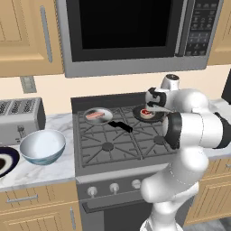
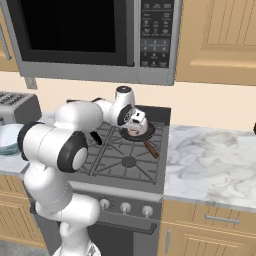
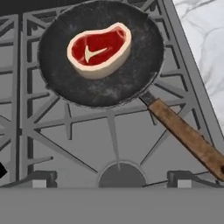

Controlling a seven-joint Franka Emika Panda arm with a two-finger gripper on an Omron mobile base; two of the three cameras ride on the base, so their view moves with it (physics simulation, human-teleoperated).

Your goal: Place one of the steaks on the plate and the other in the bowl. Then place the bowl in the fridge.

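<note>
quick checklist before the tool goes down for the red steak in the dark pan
1. Tool open: ok, going by the arm's state; its tips are hard to make out.
2. Red steak lying flat and free in the dark pan: ok.
3. Tool above the pan, not yet touching the steak: ok.
4. Pan's wooden handle clear of the steak: ok.
5. Bowl empty on the counter left of the stove: ok.
6. Plate free to receive a steak: cannot tell, cut off at the picture edge.

No readable text, only blurred button marks on the microwave keypad (image 2: 154,34)
</note>
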